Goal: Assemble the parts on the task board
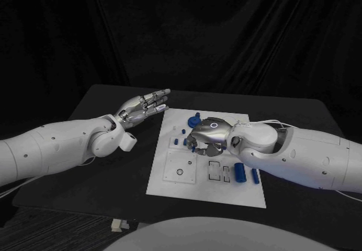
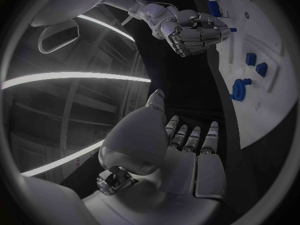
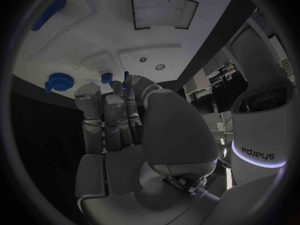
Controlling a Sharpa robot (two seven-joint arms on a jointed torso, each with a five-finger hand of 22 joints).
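Note:
The white task board (image 1: 198, 180) lies in the middle of the table. My right hand (image 1: 209, 138) hovers over the board's middle with its fingers curled. A small blue peg (image 2: 232, 30) pokes out at its fingertips, and the same peg (image 3: 127, 76) sits pinched between thumb and a finger. A round blue part (image 1: 194, 121) stands near the far edge, and three short blue pegs (image 1: 180, 141) stand left of the right hand. Two blue cylinders (image 1: 240, 172) lie at the board's right side. My left hand (image 1: 143, 107) floats open, fingers straight, left of the board's far corner.
Rectangular recesses (image 1: 218, 171) and a square plate with round holes (image 1: 181, 171) mark the board's near half. Black table surface (image 1: 113, 178) spreads left of the board, under my left arm. A dark curtain closes off the back.

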